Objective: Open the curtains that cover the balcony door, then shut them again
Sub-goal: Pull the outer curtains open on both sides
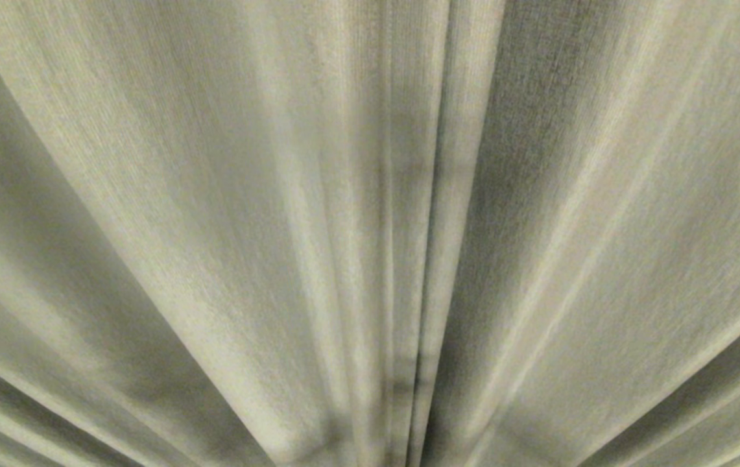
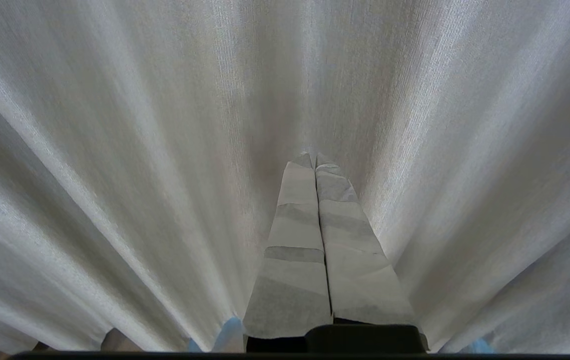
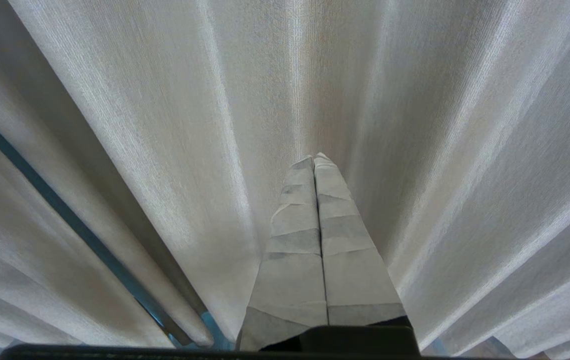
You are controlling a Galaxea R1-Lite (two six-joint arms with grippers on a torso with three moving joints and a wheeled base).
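From my station the head view is nothing but the curtains (image 1: 227,214), thick greyish-beige woven fabric hanging in deep pleats that fan outward across the whole picture. A narrow vertical seam runs down just right of the middle, where two edges of cloth meet and overlap, so the drapes are drawn together and I see nothing of what is behind them. Neither arm shows in this view. On the left wrist camera I see the left gripper (image 2: 314,159) pointing straight into the fabric, its two tape-wrapped fingers (image 2: 292,240) pressed flat against each other along their full length, with no cloth pinched between them; the tips sit against or just in front of a fold, and I cannot tell which. The right wrist camera shows the same picture for the right gripper (image 3: 314,159): its fingers (image 3: 349,260) are closed tight on each other, empty, the tips close up to a pleat. In that same view a thin dark bluish gap (image 3: 65,215) opens between two folds off to one side, but I cannot make out what lies in it.
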